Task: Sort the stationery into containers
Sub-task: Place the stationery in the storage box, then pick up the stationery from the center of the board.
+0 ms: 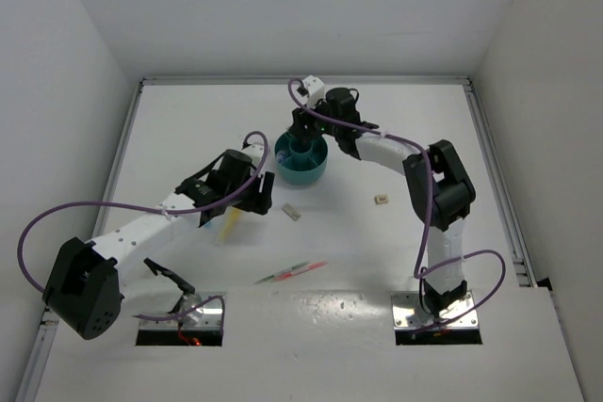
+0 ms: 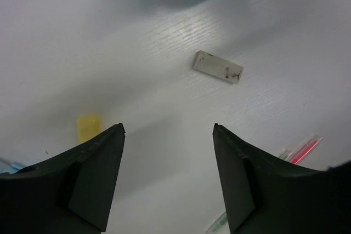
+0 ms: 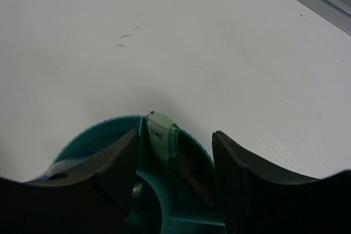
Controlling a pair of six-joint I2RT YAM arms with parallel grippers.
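the right gripper (image 3: 175,134) stands with jaws apart over the teal bowl (image 3: 93,135), where a green eraser (image 3: 162,135) leans in the outer ring. it should lift straight up so no finger tips it. the left gripper (image 2: 169,130), also apart, hangs just short of the beige eraser (image 2: 218,67).

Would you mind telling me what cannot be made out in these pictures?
Top external: the contents of the teal bowl, hidden by the right gripper.
Left wrist: most of the yellow marker and the pens, behind the left gripper.
Right wrist: the teal bowl's near half, cut off by the bottom edge.
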